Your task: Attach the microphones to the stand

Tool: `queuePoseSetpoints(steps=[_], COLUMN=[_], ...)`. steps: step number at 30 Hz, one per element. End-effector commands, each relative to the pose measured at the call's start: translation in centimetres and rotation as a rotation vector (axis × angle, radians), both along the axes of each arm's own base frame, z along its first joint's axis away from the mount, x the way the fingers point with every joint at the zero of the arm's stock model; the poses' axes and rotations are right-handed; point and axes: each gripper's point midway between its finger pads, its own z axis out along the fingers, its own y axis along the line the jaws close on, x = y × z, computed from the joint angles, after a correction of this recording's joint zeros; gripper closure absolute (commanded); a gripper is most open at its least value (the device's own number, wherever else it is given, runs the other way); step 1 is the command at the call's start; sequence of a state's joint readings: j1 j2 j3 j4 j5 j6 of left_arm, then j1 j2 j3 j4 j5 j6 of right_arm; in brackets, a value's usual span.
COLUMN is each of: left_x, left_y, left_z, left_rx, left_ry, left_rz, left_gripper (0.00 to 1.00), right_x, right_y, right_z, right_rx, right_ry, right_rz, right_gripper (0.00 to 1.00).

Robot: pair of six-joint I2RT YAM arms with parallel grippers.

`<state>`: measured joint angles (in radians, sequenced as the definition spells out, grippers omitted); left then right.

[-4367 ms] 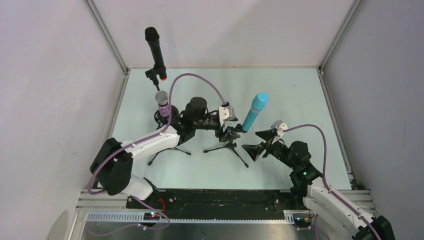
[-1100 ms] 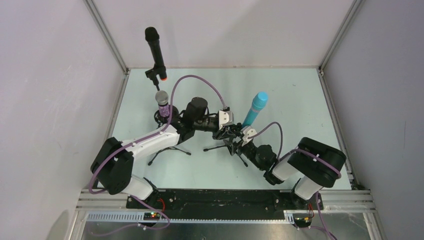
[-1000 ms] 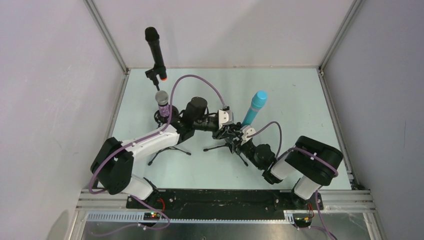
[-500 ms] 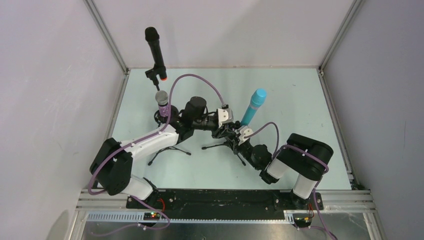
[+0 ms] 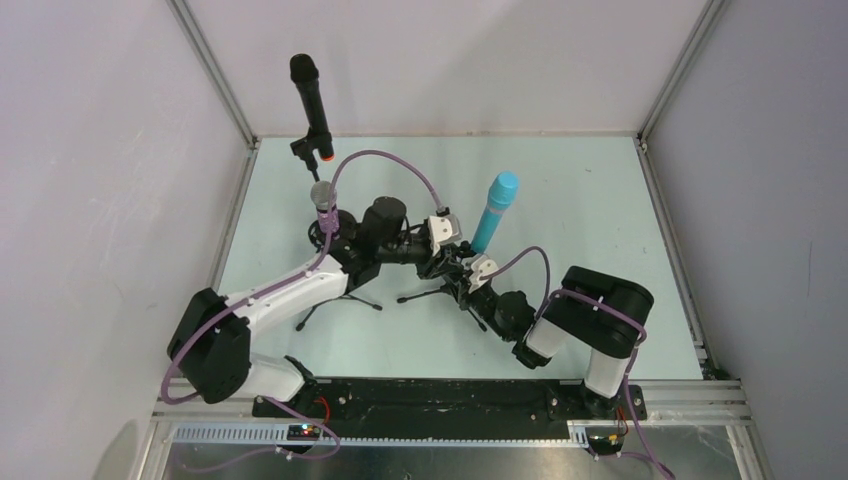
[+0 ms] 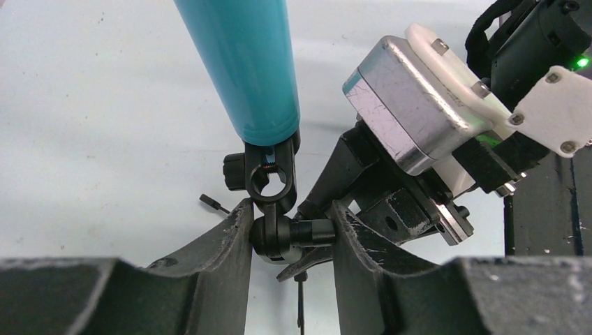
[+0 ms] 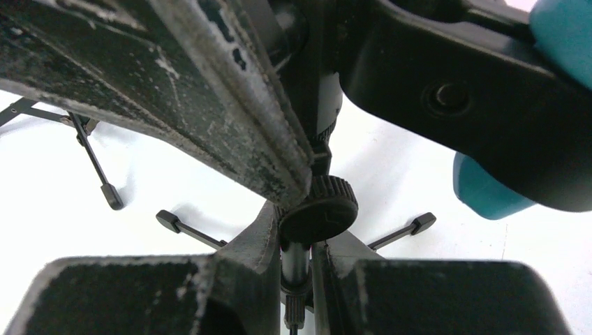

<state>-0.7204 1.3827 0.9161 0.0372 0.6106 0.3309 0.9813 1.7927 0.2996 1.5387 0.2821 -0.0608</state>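
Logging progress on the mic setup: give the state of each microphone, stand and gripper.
black microphone, clipped upright, far left.
purple microphone, standing upright, mount hidden by left arm.
light blue microphone, clipped in, leaning.
tripod stand, legs spread.
left gripper, shut on tripod stand's joint.
right gripper, shut on its post.

R table [image 5: 600, 200] side open, stands [image 5: 418, 296] crowd L-ctr

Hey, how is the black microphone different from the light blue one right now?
The black microphone has an orange end ring; the blue microphone is blue all over. The black one stands at the far left corner, untouched; the blue one is mid-table, its stand clamped by the left gripper and right gripper. Both sit mounted, heads up.
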Motion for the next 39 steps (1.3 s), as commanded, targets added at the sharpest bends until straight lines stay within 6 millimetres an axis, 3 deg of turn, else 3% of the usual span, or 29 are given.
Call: queuePoseSetpoints(steps=[1, 21, 39], left_x=[0.1, -1.9, -0.5], left_y=[-0.6, 2.6, 4.5], left_z=[12.1, 17.3, 22.1], left_rx=[-0.284, -0.386, -0.553], left_ry=[-0.253, -0.400, -0.499], left_rz=[-0.005, 0.058, 0.214], left_gripper=[1.00, 1.00, 1.00], right_x=[-0.7, -1.0, -1.7], right_y=[-0.6, -1.0, -0.3], right_z=[-3.8, -6.7, -8.1], right_rx=[-0.113, -0.151, -0.180], right_ry=[0.050, 0.114, 0.129], right_rz=[-0.003, -0.035, -0.016], right_gripper=[1.00, 1.00, 1.00])
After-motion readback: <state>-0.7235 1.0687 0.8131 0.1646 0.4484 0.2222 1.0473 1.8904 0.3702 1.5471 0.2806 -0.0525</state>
